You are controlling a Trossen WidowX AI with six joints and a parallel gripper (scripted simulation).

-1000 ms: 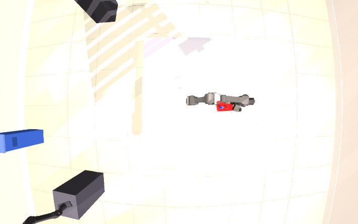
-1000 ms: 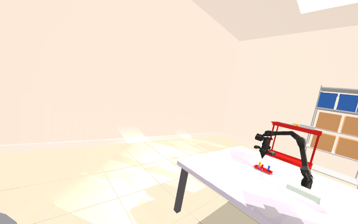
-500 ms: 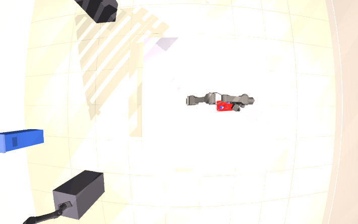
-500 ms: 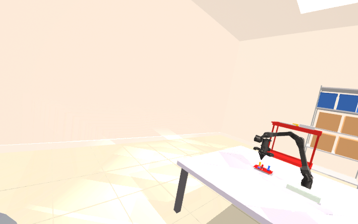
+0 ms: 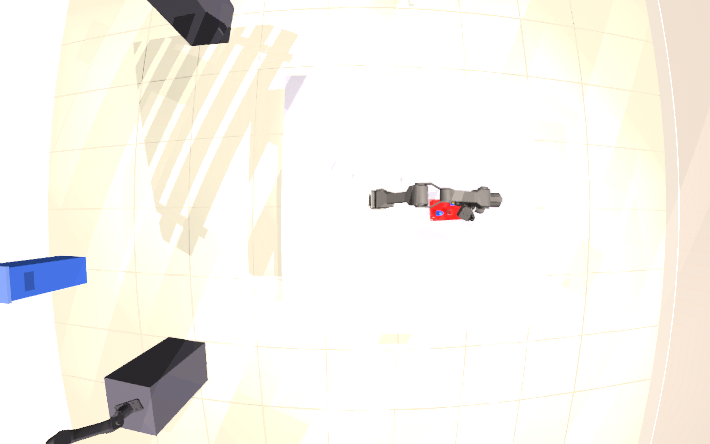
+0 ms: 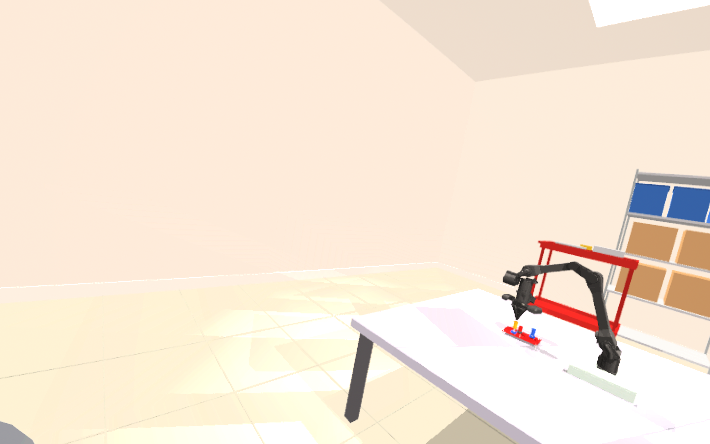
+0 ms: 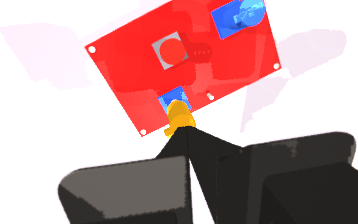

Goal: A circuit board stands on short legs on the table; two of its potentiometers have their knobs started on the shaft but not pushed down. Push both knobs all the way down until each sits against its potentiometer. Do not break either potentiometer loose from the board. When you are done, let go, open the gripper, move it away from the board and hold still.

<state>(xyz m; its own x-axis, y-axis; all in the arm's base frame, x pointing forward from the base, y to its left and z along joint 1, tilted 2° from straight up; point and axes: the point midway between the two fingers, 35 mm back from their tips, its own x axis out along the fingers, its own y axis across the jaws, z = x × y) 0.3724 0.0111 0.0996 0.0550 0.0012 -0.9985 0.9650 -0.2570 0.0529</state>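
Note:
The red circuit board (image 5: 450, 217) (image 6: 528, 339) (image 7: 117, 72) stands on the table. The yellow knob (image 6: 515, 325) (image 7: 181, 116) stands up over a blue potentiometer (image 7: 172, 95) near the board's edge. The blue knob (image 6: 533, 331) (image 7: 252, 12) stands up over another blue potentiometer (image 7: 222, 26) near a corner. Whether either knob sits fully down cannot be told. A red round part (image 6: 520, 329) (image 7: 172, 51) on a grey base stands between them. My gripper (image 6: 517, 318) (image 7: 184, 133) is shut and empty, pointing down just above the yellow knob; whether the tips touch it cannot be told.
A small white pin (image 7: 210, 96) stands near the board's edge, beside the yellow knob. A red frame (image 6: 575, 313) stands behind the arm, and a pale flat bar (image 6: 602, 383) lies near the arm's base. A shelf with boxes stands farther back.

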